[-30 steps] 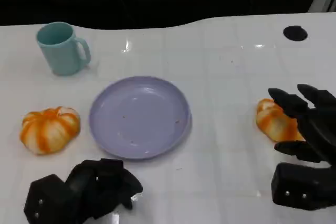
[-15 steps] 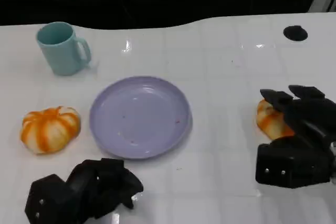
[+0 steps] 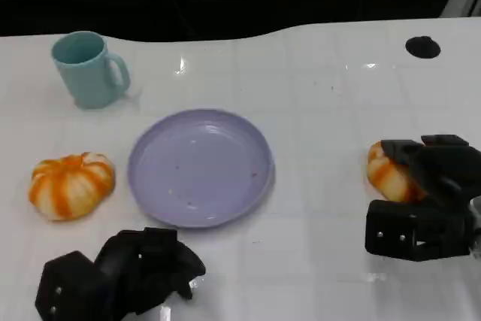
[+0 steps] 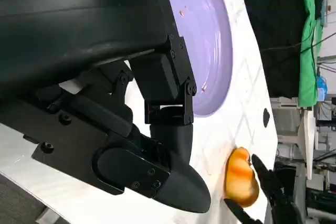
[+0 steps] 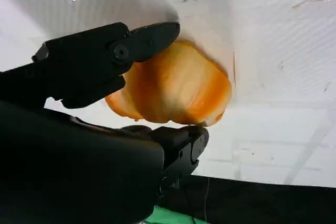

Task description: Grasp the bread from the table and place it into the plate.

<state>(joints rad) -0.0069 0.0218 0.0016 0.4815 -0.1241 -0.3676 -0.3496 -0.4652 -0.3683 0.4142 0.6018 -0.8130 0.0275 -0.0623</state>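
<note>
2 orange breads lie on the white surface (image 3: 316, 110), one at each side of the plate.

The lavender plate (image 3: 200, 166) sits at the middle and holds no bread, just a few small specks; the teal mug (image 3: 89, 69) stands upright beyond its far left, and its inside cannot be seen. The right hand (image 3: 425, 197) is open around the right-side bread (image 3: 387, 173), which rests on the surface well apart from the plate; the right wrist view shows fingers (image 5: 105, 56) on opposite sides of that bread (image 5: 173, 85). The left-side bread (image 3: 71, 185) lies untouched just beside the plate's left rim. The left hand (image 3: 120, 272) rests near the plate's near edge, fingers curled in with nothing in them. A small black disc (image 3: 422, 47) lies at the far right.
</note>
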